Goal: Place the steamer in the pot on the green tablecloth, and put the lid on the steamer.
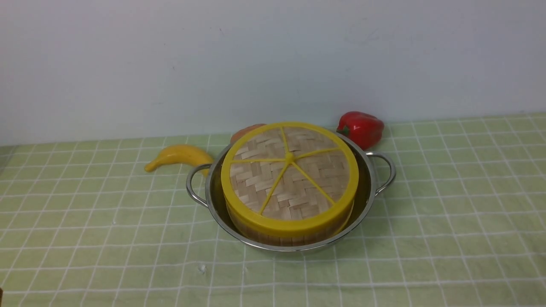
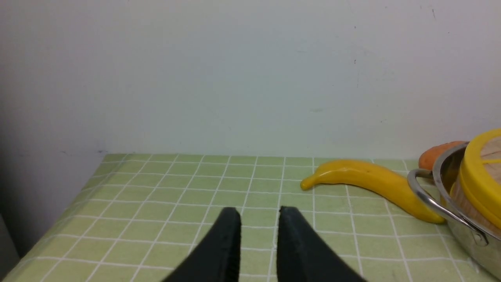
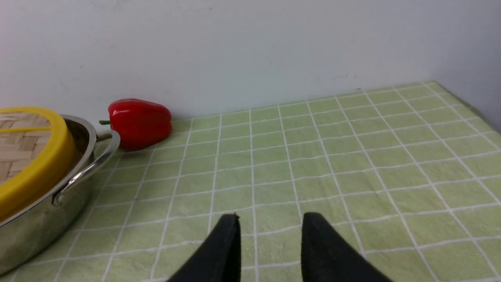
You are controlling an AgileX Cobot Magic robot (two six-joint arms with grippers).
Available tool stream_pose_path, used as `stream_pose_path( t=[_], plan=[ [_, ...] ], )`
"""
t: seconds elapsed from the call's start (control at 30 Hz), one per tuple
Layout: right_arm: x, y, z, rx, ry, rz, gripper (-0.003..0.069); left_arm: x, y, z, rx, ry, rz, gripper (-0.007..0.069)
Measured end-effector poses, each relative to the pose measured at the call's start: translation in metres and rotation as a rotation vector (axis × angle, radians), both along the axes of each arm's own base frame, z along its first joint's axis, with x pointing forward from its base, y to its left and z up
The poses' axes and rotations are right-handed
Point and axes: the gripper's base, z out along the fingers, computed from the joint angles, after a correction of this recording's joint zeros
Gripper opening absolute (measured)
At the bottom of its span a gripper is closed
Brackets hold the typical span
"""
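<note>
the left claw [image 2: 259, 213] is held level well above the green cloth [image 2: 164, 196] with its two black tips a little apart, and nothing is between them. the right claw [image 3: 269, 219] is the same: tips spread a bit, holding nothing. neither claw shows in the front view, so both are pulled back, well away from the pot [image 1: 367, 192].

the pot sits on the cloth between the two arms. from the left claw it lies off to the robot's right, and from the right claw off to the robot's left. i cannot tell which arm is nearer.

the steamer [image 1: 290, 234] sits inside the pot, a little tilted. the lid [image 1: 290, 170] rests on top of the steamer, and it is round, so it has no long way. it looks like the job is done, with nothing left to grab.

a banana [image 1: 179, 157] lies just beside the pot's left handle. a red pepper [image 1: 361, 128] sits near the pot's far right edge. something orange [image 1: 245, 131] peeks out behind the pot. nothing blocks the claws.
</note>
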Motion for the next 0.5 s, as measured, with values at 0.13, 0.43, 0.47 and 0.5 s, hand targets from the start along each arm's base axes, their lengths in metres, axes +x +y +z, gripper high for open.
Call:
stream_pose_path(
  t=[0.13, 0.43, 0.47, 0.5],
  plan=[
    [0.0, 0.0, 0.0, 0.0, 0.0, 0.0, 0.024, 0.0, 0.0, 0.0, 0.0, 0.0, 0.0, 0.0146],
    [0.0, 0.0, 0.0, 0.0, 0.0, 0.0, 0.024, 0.0, 0.0, 0.0, 0.0, 0.0, 0.0, 0.0156],
    [0.0, 0.0, 0.0, 0.0, 0.0, 0.0, 0.024, 0.0, 0.0, 0.0, 0.0, 0.0, 0.0, 0.0158],
    [0.0, 0.0, 0.0, 0.0, 0.0, 0.0, 0.024, 0.0, 0.0, 0.0, 0.0, 0.0, 0.0, 0.0159]
  ],
)
